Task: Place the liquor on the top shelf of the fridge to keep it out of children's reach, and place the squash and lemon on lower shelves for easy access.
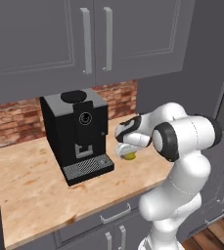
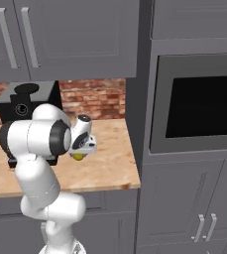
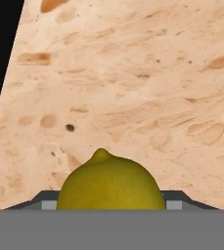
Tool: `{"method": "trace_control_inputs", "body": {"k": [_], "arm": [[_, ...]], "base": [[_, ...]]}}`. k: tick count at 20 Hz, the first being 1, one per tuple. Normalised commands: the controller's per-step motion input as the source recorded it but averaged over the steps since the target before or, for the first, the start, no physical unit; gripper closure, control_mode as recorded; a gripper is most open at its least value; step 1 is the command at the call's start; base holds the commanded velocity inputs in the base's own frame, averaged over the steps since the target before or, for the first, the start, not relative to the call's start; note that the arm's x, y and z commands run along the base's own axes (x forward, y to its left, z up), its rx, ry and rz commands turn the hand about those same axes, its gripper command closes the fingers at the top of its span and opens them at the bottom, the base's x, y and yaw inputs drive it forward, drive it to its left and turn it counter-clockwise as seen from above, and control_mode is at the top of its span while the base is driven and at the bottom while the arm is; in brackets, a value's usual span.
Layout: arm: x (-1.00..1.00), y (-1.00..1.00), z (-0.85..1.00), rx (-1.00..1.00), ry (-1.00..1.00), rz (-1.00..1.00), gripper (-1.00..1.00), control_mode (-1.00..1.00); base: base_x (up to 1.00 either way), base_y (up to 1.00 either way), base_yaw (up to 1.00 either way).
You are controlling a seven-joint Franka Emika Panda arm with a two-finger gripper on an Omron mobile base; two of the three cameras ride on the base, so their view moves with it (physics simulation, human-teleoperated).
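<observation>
A yellow-green lemon (image 1: 129, 156) (image 2: 78, 157) lies on the wooden counter (image 1: 35, 190), just right of the coffee machine. My gripper (image 1: 127, 151) (image 2: 80, 153) points down over it, and its white hand covers most of the fruit. In the hand view the lemon (image 3: 111, 183) sits between the two dark fingers, which press against its sides. The lemon's pointed tip faces away from the hand. It still rests on the counter. The liquor, the squash and the fridge are out of view.
A black coffee machine (image 1: 77, 132) (image 2: 23, 101) stands on the counter close to the left of the hand. Grey wall cabinets (image 1: 84, 39) hang overhead against a brick backsplash. A built-in oven (image 2: 204, 104) sits in a tall grey unit at the counter's right end.
</observation>
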Motion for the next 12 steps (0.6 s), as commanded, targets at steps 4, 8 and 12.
{"method": "trace_control_inputs", "body": {"k": [4,8,12], "arm": [[-0.32,-0.03,-0.08,0.0,-0.01,0.0,1.0,-1.0],[-0.96,-0.12,0.08,0.0,-0.19,0.03,1.0,-1.0],[-0.97,-0.09,0.65,0.0,-0.17,0.06,1.0,-1.0]], "base": [[0.0,0.0,0.0],[0.0,0.0,0.0],[0.0,0.0,0.0]]}}
